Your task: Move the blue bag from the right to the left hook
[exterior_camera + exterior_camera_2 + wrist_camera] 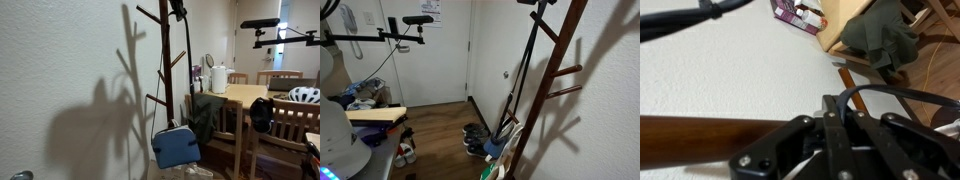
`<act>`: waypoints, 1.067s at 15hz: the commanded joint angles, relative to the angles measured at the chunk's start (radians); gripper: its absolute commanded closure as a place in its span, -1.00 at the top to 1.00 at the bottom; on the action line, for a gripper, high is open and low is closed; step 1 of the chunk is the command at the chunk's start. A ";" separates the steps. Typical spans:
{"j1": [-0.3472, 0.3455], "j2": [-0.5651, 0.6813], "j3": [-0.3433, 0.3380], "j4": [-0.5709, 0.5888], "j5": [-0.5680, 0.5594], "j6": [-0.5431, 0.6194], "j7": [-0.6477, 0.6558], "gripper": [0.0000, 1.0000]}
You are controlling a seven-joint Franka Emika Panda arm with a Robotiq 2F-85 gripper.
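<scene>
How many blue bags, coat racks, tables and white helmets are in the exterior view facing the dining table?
blue bag: 1
wooden coat rack: 1
wooden table: 1
white helmet: 1
Total: 4

In an exterior view the coat stand is standing just right of the wall. The bag is hanging low beside the stand's foot, and its straps are running up along the pole to my jaws at the top. Further right, the worktop is carrying a paper towel roll and a helmet, with chairs standing around it. In an exterior view, shoes are lying on the floor between the door and the stand's foot.
</scene>
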 commanded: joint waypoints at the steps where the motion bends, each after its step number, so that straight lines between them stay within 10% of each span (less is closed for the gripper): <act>1: -0.029 0.004 -0.016 -0.008 0.027 0.047 0.003 -0.95; 9: -0.029 0.028 -0.023 -0.041 0.275 -0.078 0.007 -0.96; 10: -0.030 0.022 -0.024 -0.040 0.294 -0.117 0.034 -0.43; 16: -0.022 -0.028 -0.015 -0.049 0.373 -0.275 0.112 0.22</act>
